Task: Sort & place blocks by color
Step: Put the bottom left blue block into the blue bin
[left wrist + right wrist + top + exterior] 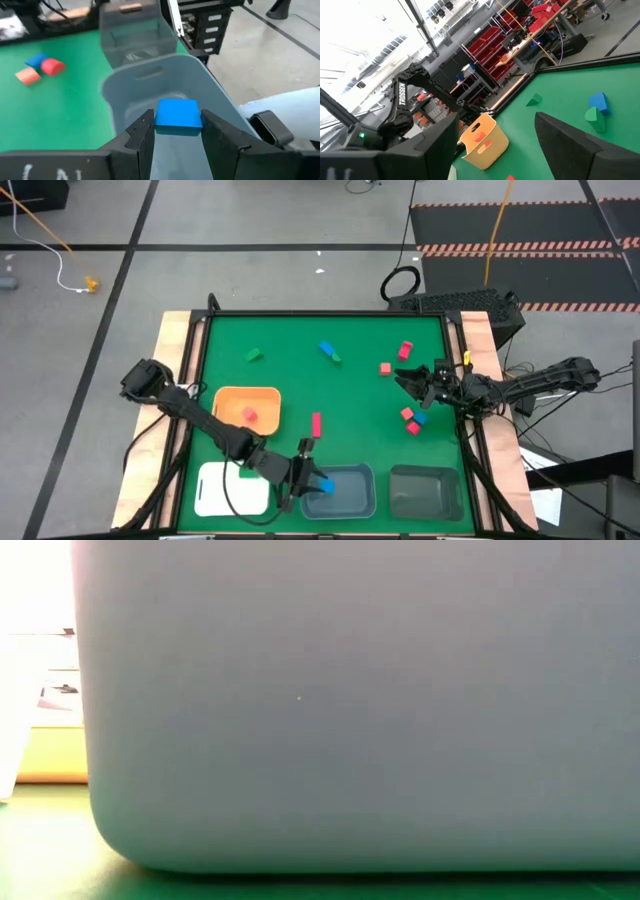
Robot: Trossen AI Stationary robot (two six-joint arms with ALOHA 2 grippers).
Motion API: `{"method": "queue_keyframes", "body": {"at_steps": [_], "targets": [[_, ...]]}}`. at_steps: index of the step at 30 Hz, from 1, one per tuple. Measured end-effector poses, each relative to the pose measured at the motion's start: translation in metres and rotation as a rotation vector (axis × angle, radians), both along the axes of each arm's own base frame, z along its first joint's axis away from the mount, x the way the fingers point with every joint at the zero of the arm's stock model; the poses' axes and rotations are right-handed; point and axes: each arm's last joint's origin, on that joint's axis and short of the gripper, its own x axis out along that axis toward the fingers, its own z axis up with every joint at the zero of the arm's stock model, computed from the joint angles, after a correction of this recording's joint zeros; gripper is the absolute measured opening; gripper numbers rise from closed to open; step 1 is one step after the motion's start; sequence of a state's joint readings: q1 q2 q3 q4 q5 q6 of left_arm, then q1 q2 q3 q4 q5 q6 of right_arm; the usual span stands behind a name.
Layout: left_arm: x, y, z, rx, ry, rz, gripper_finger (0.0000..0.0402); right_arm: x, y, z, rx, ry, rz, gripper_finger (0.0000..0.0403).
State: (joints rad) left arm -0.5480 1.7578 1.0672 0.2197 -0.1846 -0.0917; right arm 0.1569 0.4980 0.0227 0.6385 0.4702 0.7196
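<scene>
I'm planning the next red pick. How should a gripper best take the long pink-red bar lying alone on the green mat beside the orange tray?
Probably from straight above, fingers closing across the narrow width at the middle of the long pink-red bar. It lies flat with bare green mat along both long sides, and the orange tray stands apart, so there seems room for fingers. The left gripper is shut on a blue cube.
</scene>
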Motion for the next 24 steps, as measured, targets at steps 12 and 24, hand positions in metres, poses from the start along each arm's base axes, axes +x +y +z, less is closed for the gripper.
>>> {"method": "queue_keyframes", "body": {"at_steps": [12, 24], "targets": [[0.003, -0.02, -0.021, -0.116, 0.01, 0.011, 0.0138, 0.0, 0.0, 0.0, -0.001, 0.0, 0.0, 0.0254], [0.007, -0.019, -0.039, -0.15, 0.078, 0.089, 0.0169, 0.0, 0.0, 0.0, 0.0, 0.0, 0.0, 0.0254]]}}
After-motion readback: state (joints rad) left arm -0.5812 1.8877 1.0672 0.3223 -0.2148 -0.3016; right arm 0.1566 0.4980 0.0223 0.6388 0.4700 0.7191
